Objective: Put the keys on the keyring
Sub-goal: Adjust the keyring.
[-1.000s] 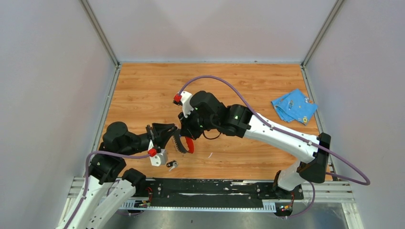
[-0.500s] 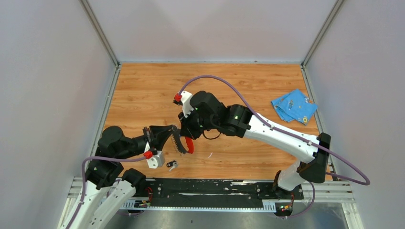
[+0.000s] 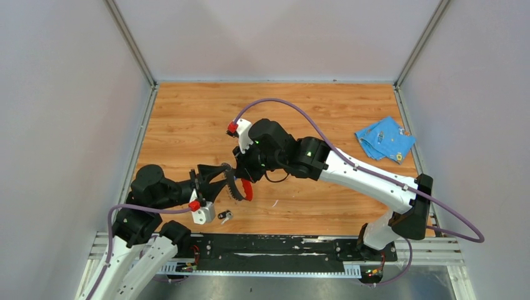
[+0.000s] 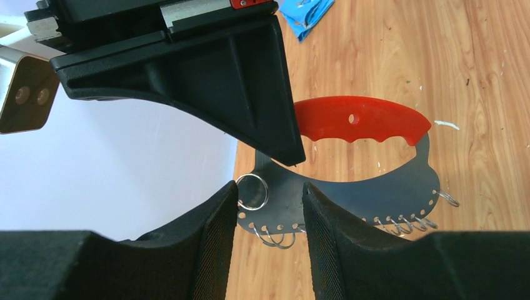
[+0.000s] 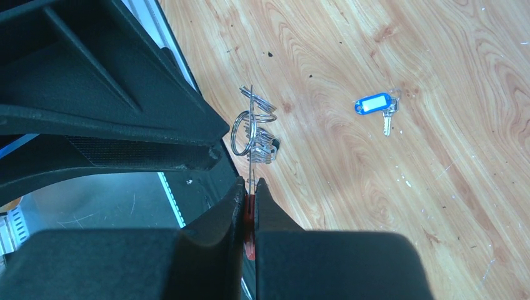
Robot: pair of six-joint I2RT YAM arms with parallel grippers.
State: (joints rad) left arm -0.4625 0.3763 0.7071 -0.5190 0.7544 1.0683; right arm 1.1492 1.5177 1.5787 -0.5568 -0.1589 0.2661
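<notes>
Keyring [image 4: 356,119] clamped in right gripper [image 5: 249,184], left gripper [image 4: 270,192] parted astride its grey part, seemingly without contact.

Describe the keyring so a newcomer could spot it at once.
On the wooden table, look just left of centre, toward the near edge. The right gripper pinches the keyring there: a curved red grip on a dark grey plate edged with wire rings. The black-headed key nearby is tiny and lies loose.
</notes>
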